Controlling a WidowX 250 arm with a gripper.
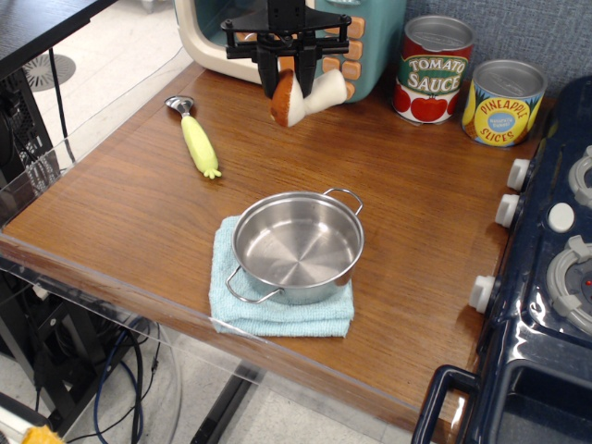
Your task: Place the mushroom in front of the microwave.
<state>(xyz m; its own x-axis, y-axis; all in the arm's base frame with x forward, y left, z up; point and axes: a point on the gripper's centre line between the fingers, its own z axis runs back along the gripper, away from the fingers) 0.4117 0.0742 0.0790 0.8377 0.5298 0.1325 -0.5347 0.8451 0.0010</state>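
Observation:
The mushroom [302, 96] has a reddish-brown cap and a cream stem. My gripper [289, 76] is shut on it and holds it in the air, tilted, just in front of the microwave [370, 37]. The microwave is teal with a cream front and orange buttons, at the back of the wooden table. The gripper's black body covers part of the microwave's front. The mushroom hangs above the table, not touching it.
An empty steel pot [298, 245] sits on a light blue cloth [277, 310] near the front edge. A yellow-green scoop [196, 141] lies at the left. A tomato sauce can [433, 69] and a pineapple can [502, 102] stand back right. A dark stove [546, 268] is at the right.

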